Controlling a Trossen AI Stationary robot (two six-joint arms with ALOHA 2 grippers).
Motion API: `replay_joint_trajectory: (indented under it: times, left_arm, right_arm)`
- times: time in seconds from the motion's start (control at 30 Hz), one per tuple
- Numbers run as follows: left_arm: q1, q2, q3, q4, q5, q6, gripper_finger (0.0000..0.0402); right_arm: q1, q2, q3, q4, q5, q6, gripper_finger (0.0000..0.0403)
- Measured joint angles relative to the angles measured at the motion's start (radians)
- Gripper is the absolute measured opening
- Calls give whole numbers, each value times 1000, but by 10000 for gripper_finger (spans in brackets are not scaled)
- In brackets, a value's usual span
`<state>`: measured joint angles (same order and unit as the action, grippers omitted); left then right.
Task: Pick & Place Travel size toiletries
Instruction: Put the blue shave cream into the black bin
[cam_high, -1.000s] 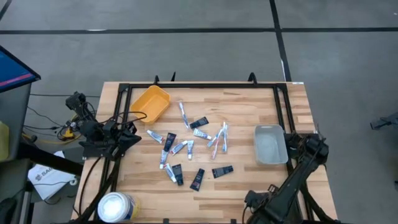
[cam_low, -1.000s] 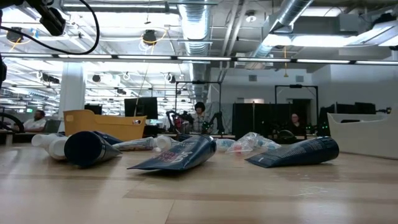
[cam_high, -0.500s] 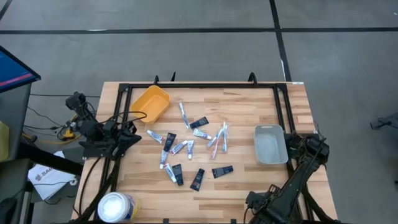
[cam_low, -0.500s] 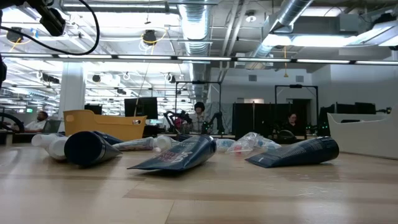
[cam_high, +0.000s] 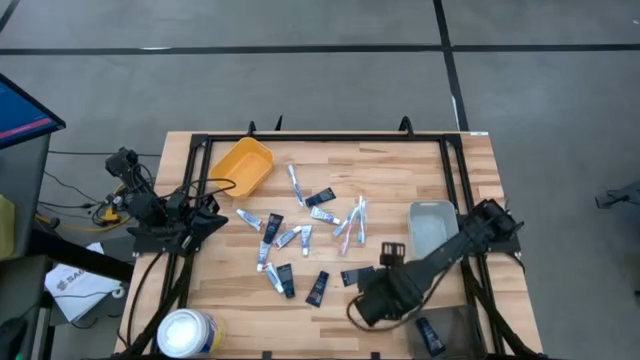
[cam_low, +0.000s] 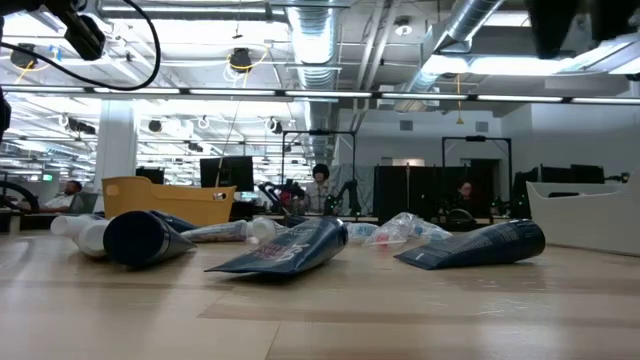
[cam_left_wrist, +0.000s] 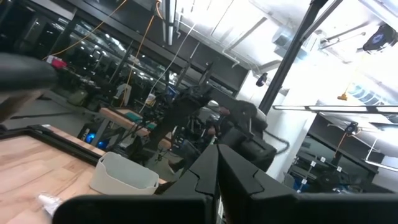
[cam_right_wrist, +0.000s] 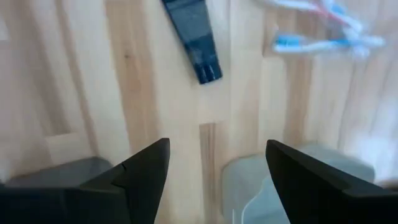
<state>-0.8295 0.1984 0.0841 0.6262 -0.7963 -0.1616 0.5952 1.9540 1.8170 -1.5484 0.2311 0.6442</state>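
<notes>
The toiletries (cam_high: 305, 232) lie loose in the middle of the table: small white tubes, flat black tubes (cam_high: 317, 288) and thin pale sticks (cam_high: 350, 225). My right gripper (cam_high: 368, 300) hangs open above the table, just near of the pile. In its wrist view (cam_right_wrist: 217, 144) a black tube (cam_right_wrist: 193, 40) and the pale sticks (cam_right_wrist: 323, 31) lie on the wood ahead of the fingers. My left gripper (cam_high: 210, 222) waits shut at the table's left edge. Neither gripper touches anything.
A yellow bin (cam_high: 243, 165) stands at the far left of the table. A grey tray (cam_high: 435, 232) sits at the right, partly under my right arm. A white round tub (cam_high: 187, 332) is at the near left corner. People sit in the room behind (cam_low: 322, 185).
My right arm has swung from the near right corner toward the middle of the table and now reaches over the grey tray to the near side of the pile. Its dark shape has entered the top right of the low view. The toiletries have not moved.
</notes>
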Motion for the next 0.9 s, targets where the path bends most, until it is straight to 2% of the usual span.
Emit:
replay_joint_trajectory:
  times: [0.1, 0.23, 0.53, 0.7, 0.9]
  left_arm:
    - [0, 0, 0, 2, 0, 0, 2]
    - [0, 0, 0, 3, 0, 0, 2]
    - [0, 0, 0, -1, 0, 0, 2]
    - [0, 0, 0, -3, 0, 0, 2]
    - [0, 0, 0, -19, 0, 0, 2]
  right_arm:
    - [-42, -16, -27, 66, 6, -94, 260]
    - [-80, -37, -111, 242, 4, -189, 260]
    - [-110, -174, -469, 621, -68, -258, 260]
    - [-150, -194, -591, 722, -111, -335, 260]
    - [-193, -144, -612, 766, -156, -452, 260]
